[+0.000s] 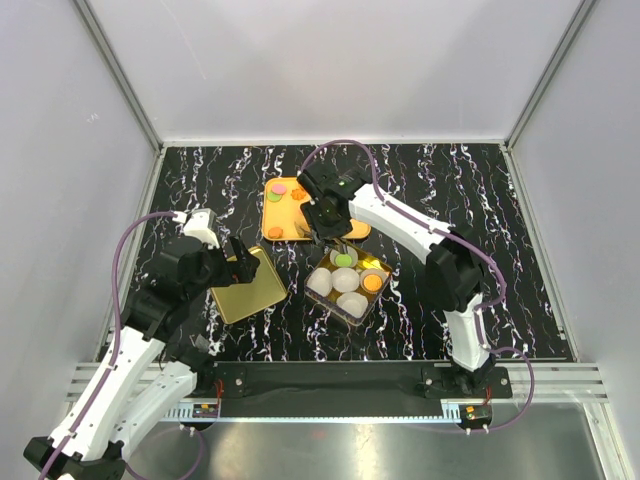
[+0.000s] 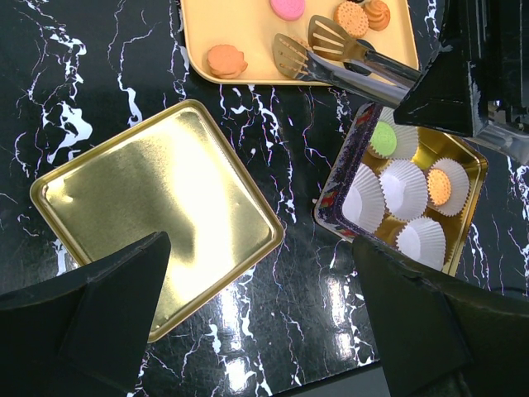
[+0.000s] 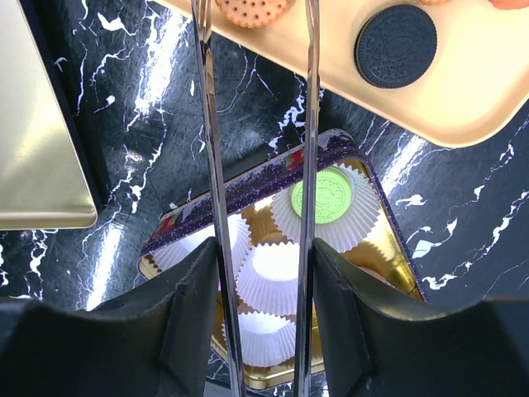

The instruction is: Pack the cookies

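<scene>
Black marbled table [image 1: 450, 200] carries a tray [image 2: 231, 25] of cookies [image 2: 226, 60], a box [image 2: 335, 178] of paper cups [image 2: 402, 186], two filled, and a lid [image 2: 157, 215]. Right gripper [image 3: 263, 289] clamps tongs [image 2: 331, 54] above the tray; left gripper [image 2: 260, 241] gapes over the lid.

You had five paper cups [image 2: 402, 186], two holding cookies [image 2: 383, 138], one box [image 2: 334, 188], one gold lid [image 2: 157, 223], one tray [image 2: 248, 25] and one pair of tongs [image 2: 291, 56].

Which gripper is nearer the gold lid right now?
Left. The left gripper hovers open over the gold lid; the right gripper, holding tongs, is off to the lid's right, above the box.
</scene>
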Robot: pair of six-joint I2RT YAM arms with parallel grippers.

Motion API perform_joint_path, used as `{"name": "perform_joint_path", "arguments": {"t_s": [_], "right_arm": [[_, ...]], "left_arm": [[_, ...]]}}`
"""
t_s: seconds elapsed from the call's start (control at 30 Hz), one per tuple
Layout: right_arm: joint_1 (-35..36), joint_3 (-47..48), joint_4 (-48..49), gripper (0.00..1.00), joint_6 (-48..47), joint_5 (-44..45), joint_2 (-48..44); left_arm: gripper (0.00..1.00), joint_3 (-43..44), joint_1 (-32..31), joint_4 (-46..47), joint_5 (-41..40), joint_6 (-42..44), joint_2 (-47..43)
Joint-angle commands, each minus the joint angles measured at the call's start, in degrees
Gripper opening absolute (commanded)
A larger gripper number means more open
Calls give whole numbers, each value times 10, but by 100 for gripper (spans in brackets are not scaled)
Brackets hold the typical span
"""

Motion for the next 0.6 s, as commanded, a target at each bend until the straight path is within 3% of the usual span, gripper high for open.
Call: {"name": "perform_joint_path", "arguments": {"t_s": [0.0,0.57], "right_arm": [[-4,11,6,52,-7,5,-4],[-42,75,-20,44,-25,15,-33]], "left_arm": [[99,-1,-3,5,-15,-3,-8],[99,-1,-4,5,-17,-3,-4]]}}
